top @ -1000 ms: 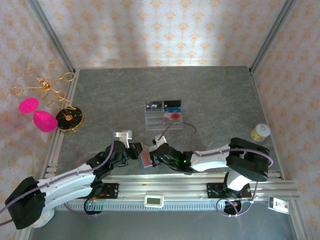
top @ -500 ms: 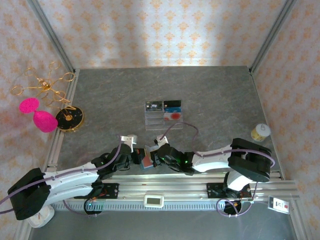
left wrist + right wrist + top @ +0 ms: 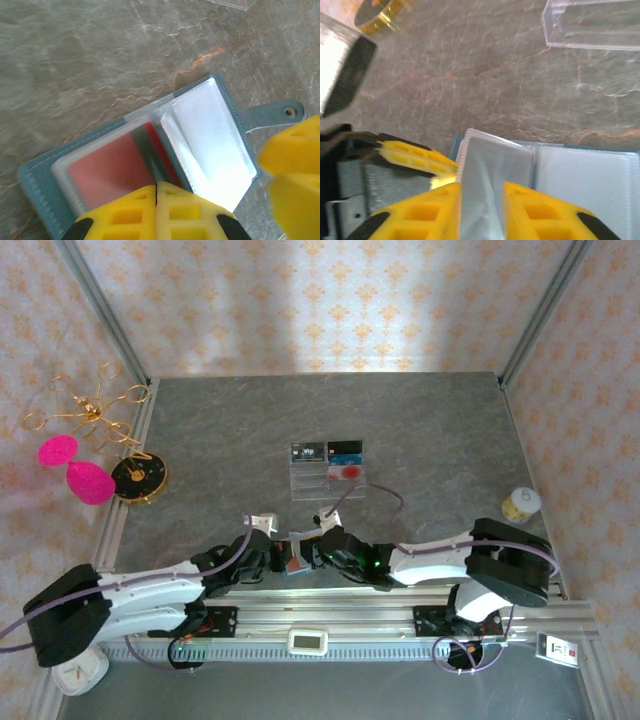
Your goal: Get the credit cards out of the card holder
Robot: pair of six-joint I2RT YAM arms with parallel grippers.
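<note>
The teal-blue folding card holder [image 3: 200, 130] lies open on the grey marbled table [image 3: 430, 440] at its near edge, between the two arms' tips, with its lighter blue lining and clear plastic pockets facing up. A flat red card [image 3: 110, 167] sits inside one clear pocket. Its face shows no print that can be read. The teal snap strap [image 3: 277, 114] sticks out to one side. The left gripper [image 3: 156, 202] has its yellow fingers pressed tight together on the holder's near edge, and a dark leaf seen edge-on runs into the seam between them. The right gripper [image 3: 481, 192] has its yellow fingers a little apart, with one bowed clear pocket leaf standing up between them. Farther back, well apart from the holder, stands a clear plastic compartment tray [image 3: 310, 485]. It holds a black card [image 3: 308, 451], a blue card [image 3: 346, 449] just beside it, and a pale card with a red mark [image 3: 347, 471] in front of the blue one. The black card carries pale lettering that is too small to read.
</note>
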